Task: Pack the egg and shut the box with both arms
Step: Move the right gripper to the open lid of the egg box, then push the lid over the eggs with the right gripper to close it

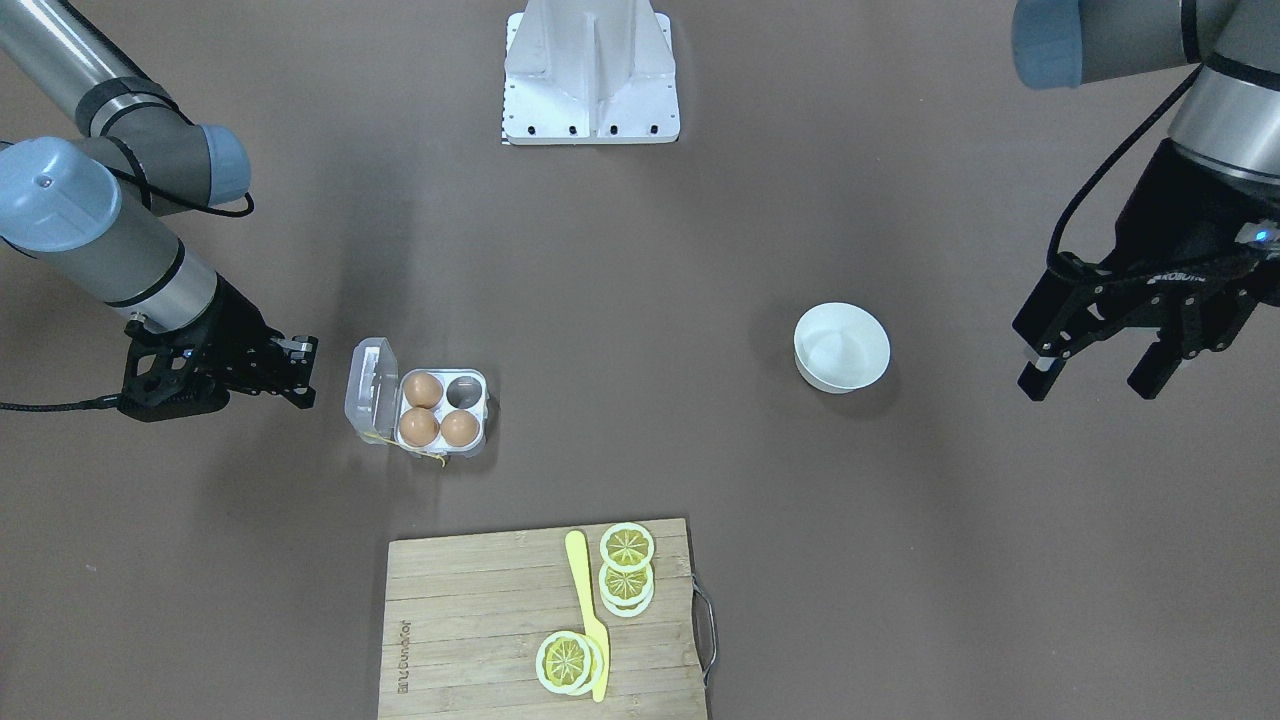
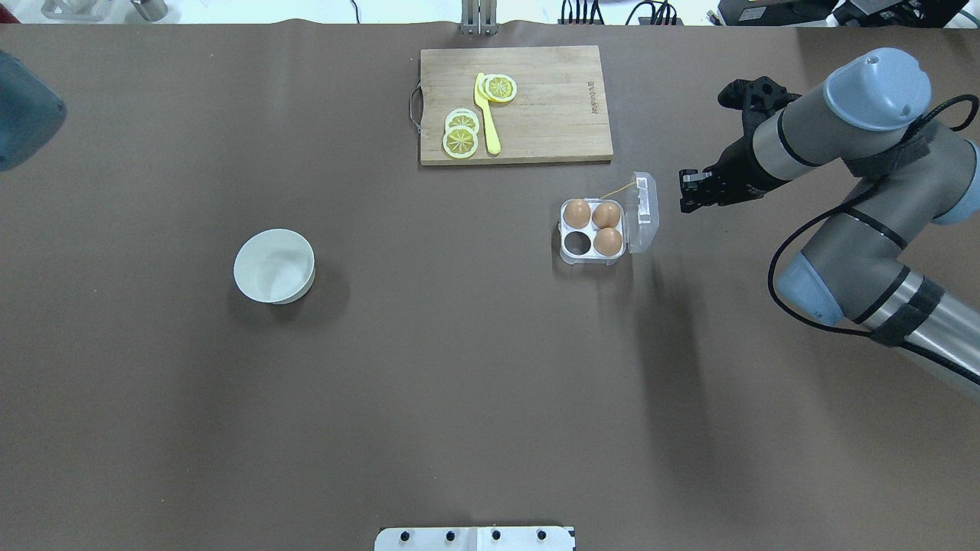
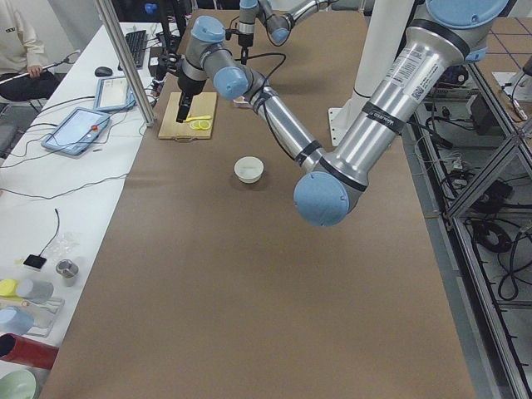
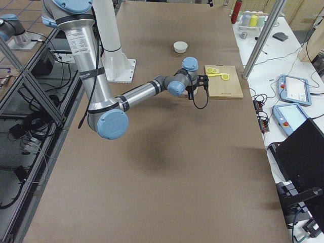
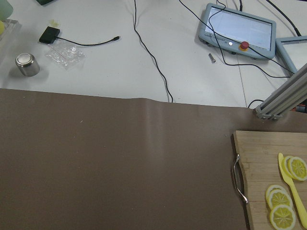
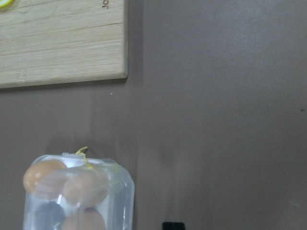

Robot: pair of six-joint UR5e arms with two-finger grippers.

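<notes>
Step in hand, by my reading: closing the lid. Right gripper (image 1: 298,372) sits low, just beside the raised lid (image 1: 370,390) and not touching it; its jaws are together. Box (image 1: 486,405) holds three eggs, the egg (image 1: 459,428) seated next to the one bare cell. White bowl (image 1: 842,347) empty. Left gripper (image 1: 1095,375) hangs well apart from the box, jaws spread, carrying nothing. Next move likely needs the right to tip the lid over.
</notes>
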